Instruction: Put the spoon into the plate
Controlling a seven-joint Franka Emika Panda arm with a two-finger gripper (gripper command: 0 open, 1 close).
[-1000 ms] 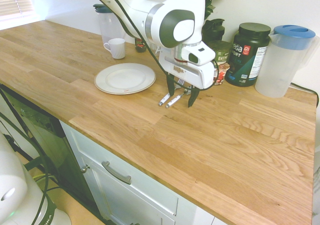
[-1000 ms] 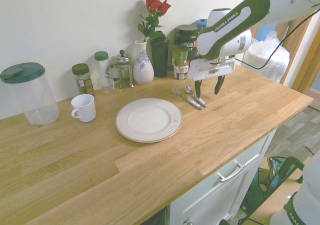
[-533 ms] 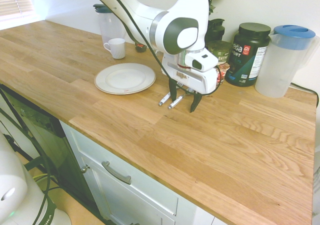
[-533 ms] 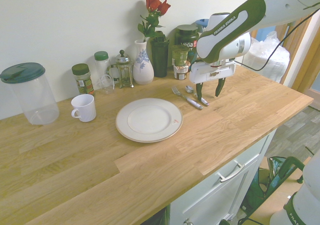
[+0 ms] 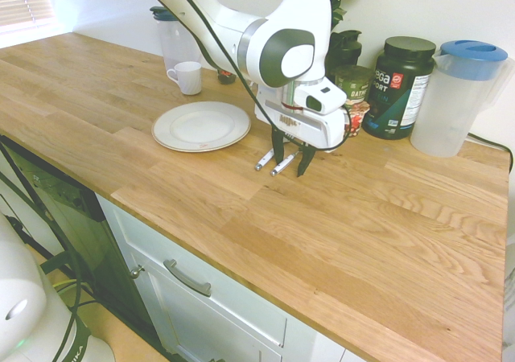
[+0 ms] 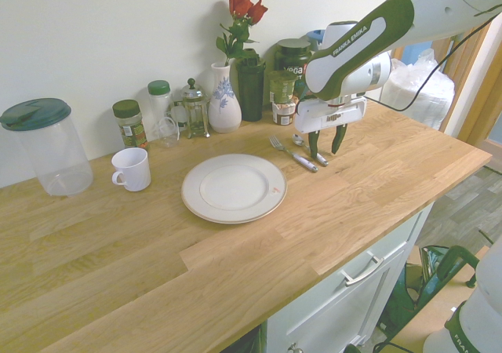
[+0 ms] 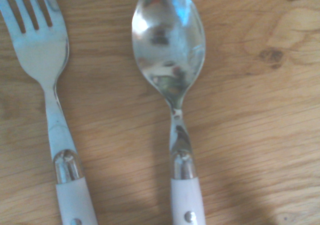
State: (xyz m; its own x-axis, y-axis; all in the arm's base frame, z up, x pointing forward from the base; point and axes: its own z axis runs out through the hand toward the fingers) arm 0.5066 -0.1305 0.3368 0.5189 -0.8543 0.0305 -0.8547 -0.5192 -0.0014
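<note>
Closest in, from the wrist view: spoon [image 7: 170, 80] flat on the wooden countertop [image 7: 250, 135], shiny bowl face up, neck narrowing into a white handle with a small rivet; fork [image 7: 45, 85] just beside it, roughly parallel, tines the same way, a strip of bare wood between the two. From the second exterior view, nearest the front edge: wide stretch of bare oak, then white drawer fronts below. Farther in: plate [image 6: 234, 188] lying flat and bare toward the middle of the worktop, well apart from the cutlery. Off to the plate's side, near the arm: fork [image 6: 292, 154] and spoon [image 6: 307, 149] side by side, handles angled toward the front edge. Directly above the spoon's handle: gripper [image 6: 326, 141], pointing straight down, dark fingers parted and straddling the handle, tips close to the wood; contact with the spoon not clear from either exterior view, nothing lifted. Same stance from the first exterior view: gripper [image 5: 290, 155] over the two white handles, jaws apart, plate [image 5: 201, 125] beyond and to one side. Farther back: white cup [image 6: 131, 169], clear lidded container [image 6: 47, 145], then along the wall spice jars, a small glass press, vase with red roses [image 6: 226, 86] and dark tubs.
</note>
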